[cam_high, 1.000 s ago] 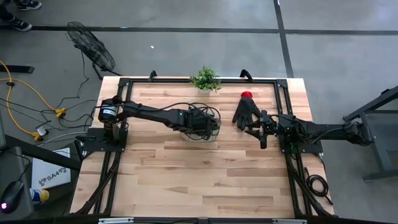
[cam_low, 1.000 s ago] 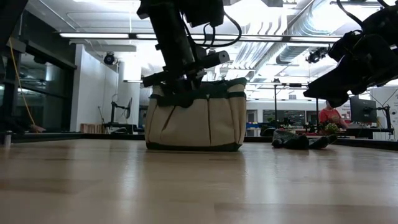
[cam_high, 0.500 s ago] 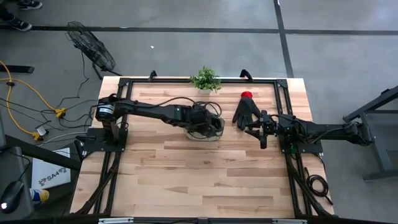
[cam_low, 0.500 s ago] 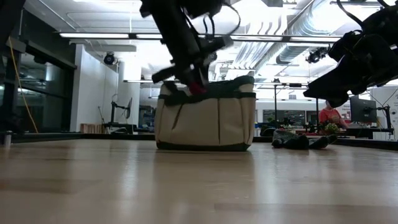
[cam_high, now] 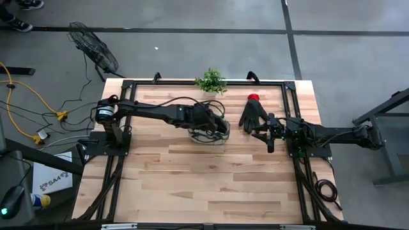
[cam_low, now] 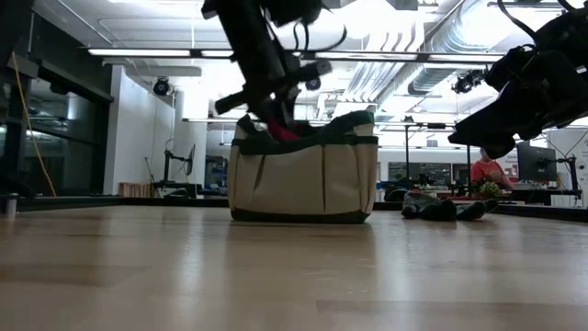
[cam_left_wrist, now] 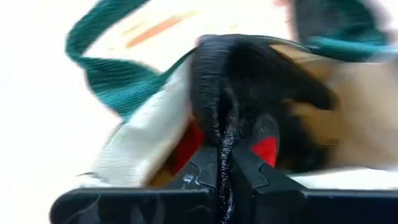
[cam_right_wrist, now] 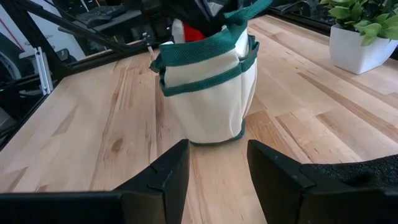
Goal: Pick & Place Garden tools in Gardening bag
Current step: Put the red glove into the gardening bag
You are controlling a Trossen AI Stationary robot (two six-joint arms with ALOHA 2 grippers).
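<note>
The khaki gardening bag point(cam_high: 211, 132) with dark green trim stands on its base at mid-table; it also shows in the low view point(cam_low: 303, 175) and the right wrist view point(cam_right_wrist: 205, 81). My left gripper point(cam_high: 206, 122) is over the bag's mouth, shut on a black glove with a red cuff point(cam_left_wrist: 249, 87). A second black glove with a red cuff point(cam_high: 254, 114) lies flat on the table at the far right. My right gripper point(cam_high: 262, 131) hovers open and empty beside that glove, pointing toward the bag. My left gripper point(cam_left_wrist: 224, 152) pinches a bunched fold of the glove's black material point(cam_left_wrist: 225, 124) between its two shut fingers. It comes from above, slanting down into the bag's mouth. The glove hangs beyond the fingers inside the bag's rim, with red cuff showing at the rim point(cam_low: 280, 131).
A small green potted plant point(cam_high: 211, 81) stands at the table's far edge behind the bag. Black frame rails run along the table's edges point(cam_high: 192, 82). Bare wood spreads over the near half of the table point(cam_high: 204, 185).
My left gripper has risen a little at the bag's mouth with the glove. The bag has slid a little toward the table's right edge and stays upright. The glove's red cuff now shows at the bag's rim.
</note>
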